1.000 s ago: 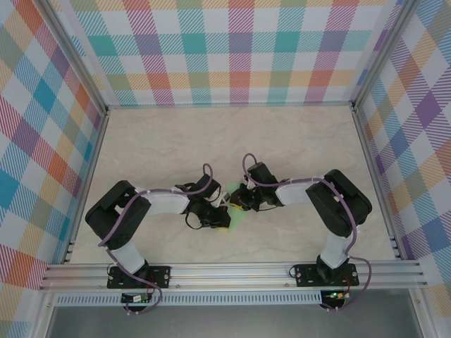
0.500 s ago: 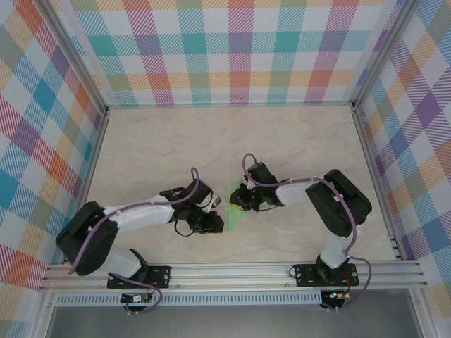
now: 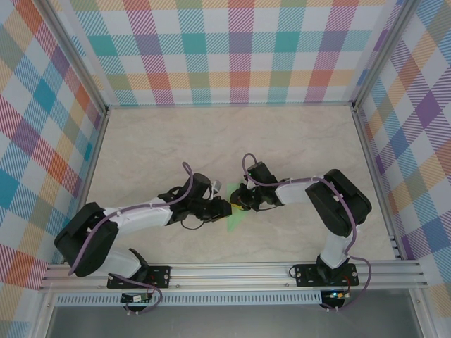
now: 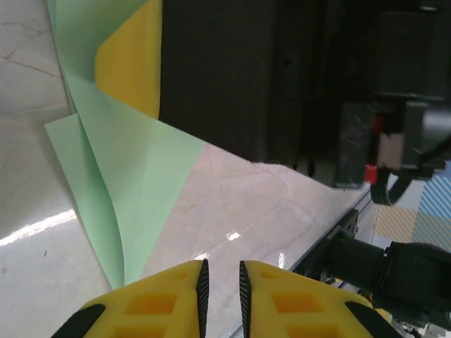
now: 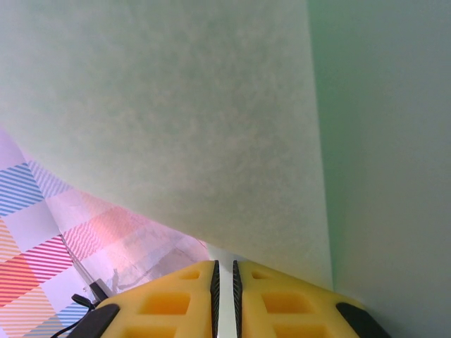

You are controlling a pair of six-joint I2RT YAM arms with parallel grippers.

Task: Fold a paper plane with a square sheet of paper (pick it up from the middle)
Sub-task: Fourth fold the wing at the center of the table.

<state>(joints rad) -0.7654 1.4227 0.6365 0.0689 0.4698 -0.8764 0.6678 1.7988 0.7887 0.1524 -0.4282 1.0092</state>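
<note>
1. Two arm bases bolted to the aluminium rail (image 3: 232,271) at 6 o'clock of the top view, elbows splayed out toward 8 and 4 o'clock.
2. Stretched toward 3 o'clock, low over the table (image 3: 211,141): left gripper (image 3: 224,208). From its own wrist camera, left gripper (image 4: 221,264) with yellow fingers (image 4: 162,303) a slim crack apart and nothing between them (tips just short of the paper's near edge).
3. Stretched toward 9 o'clock, nose to nose with it: right gripper (image 3: 236,204). Clamped on the square sheet of paper (image 3: 235,222); in the right wrist view, right gripper (image 5: 224,266) with a thin pale sliver pinched between its yellow fingers, and mint-green paper (image 5: 211,105) spreading across most of the frame beyond.
4. Pale mint green, creased, no longer flat: one pointed corner poking out toward 6 o'clock from under the two grippers in the top view. From the left wrist, folded layers (image 4: 134,176) rising toward 11 o'clock and lying beneath one yellow finger of the right gripper.
5. Farther toward 12 o'clock: pale marbled tabletop, then plaid walls (image 3: 225,49) in pastel checks on three sides.
</note>
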